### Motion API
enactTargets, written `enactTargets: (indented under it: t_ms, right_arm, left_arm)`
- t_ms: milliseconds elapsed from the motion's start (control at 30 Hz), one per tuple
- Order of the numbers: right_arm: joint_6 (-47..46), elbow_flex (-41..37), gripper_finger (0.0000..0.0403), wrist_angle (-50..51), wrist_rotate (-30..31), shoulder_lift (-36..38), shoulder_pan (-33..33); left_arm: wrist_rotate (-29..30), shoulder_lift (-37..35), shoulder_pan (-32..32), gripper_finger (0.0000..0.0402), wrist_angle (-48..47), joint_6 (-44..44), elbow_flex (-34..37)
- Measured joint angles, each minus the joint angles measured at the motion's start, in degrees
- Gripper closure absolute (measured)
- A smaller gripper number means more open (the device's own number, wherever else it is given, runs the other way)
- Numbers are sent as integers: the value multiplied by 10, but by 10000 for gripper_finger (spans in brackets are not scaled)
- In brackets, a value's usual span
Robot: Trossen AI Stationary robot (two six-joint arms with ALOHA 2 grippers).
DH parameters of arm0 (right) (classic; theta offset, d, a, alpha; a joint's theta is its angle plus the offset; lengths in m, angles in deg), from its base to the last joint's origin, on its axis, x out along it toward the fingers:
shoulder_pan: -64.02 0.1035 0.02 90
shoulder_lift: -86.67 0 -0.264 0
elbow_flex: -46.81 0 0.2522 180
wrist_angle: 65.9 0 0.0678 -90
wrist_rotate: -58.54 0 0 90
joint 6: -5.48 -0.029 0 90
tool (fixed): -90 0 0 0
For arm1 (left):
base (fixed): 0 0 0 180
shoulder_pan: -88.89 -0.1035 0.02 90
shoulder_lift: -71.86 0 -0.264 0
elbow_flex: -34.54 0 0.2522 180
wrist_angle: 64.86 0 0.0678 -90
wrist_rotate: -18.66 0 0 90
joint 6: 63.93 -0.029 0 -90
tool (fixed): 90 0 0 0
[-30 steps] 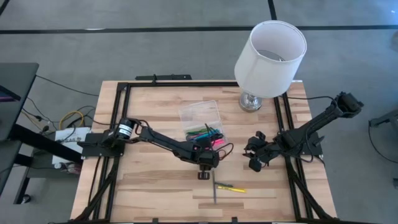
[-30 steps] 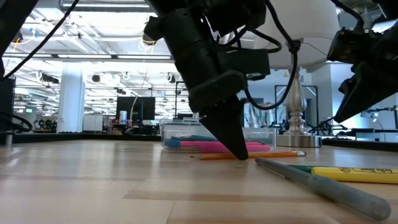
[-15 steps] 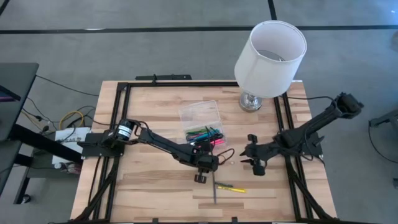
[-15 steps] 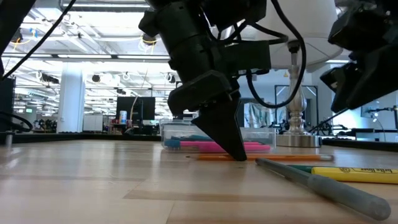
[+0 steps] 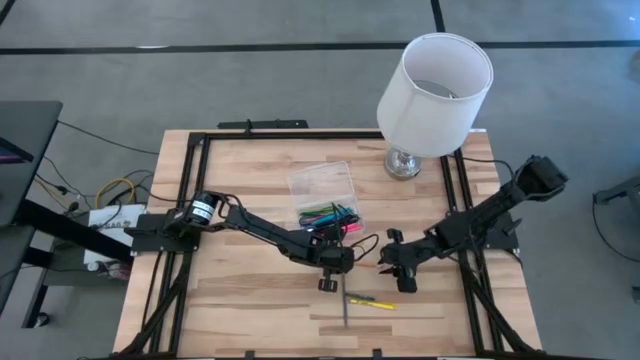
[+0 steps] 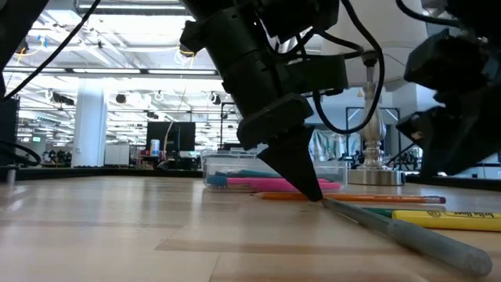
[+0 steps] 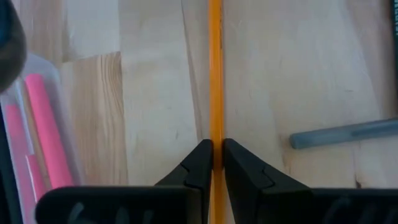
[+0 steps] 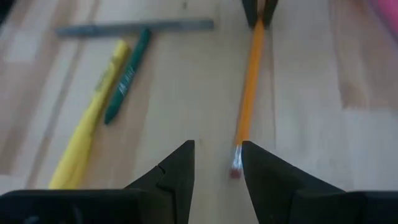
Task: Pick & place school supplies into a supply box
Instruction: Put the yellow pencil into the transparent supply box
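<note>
An orange pencil [image 5: 366, 265] lies on the wooden table between my two grippers. My left gripper [image 5: 348, 266] is shut on it at mid table. My right gripper [image 8: 217, 163] stands open just short of the pencil's eraser end [image 8: 235, 168] and touches nothing. The clear supply box [image 5: 320, 180] sits farther back, with a bundle of coloured pens and pink markers [image 5: 332, 214] at its near side. A yellow highlighter [image 8: 93, 118], a green pen [image 8: 127, 74] and a grey pen [image 8: 134, 26] lie loose near the front edge. My left gripper pinches the orange pencil's shaft [image 7: 216, 134] between its two fingertips [image 7: 198, 163], at the end away from the eraser. The fingers slant down from above and from the table's left, one on each side of the pencil. The pencil lies flat on the table.
A lamp with a white shade [image 5: 435, 80] stands at the table's far right. Black frame rails [image 5: 190, 200] run along the table's sides. Bare wood lies to the left of the left gripper and along the near edge.
My left gripper has shut on the orange pencil, and the pencil has slid a little along the table toward the right. My right gripper has come down and toward the table's middle, rolling its wrist, and now faces the pencil's eraser end.
</note>
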Motion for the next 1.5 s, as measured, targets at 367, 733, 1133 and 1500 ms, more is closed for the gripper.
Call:
enactTargets:
  t_ms: [367, 733, 1133, 1500]
  right_arm:
    - [-90, 2, 278, -18, 31, -74, 3]
    - [-92, 4, 345, 23, 36, -74, 1]
    - [-83, 0, 396, 33, 35, -47, 4]
    - [-74, -2, 398, 87, 39, -6, 9]
  left_arm:
    - [7, 1, -1, 371, 31, 12, 0]
    - [11, 1, -1, 372, 38, 20, 0]
    - [18, 0, 0, 363, 35, 51, -10]
    - [80, -2, 2, 296, -33, 47, -132]
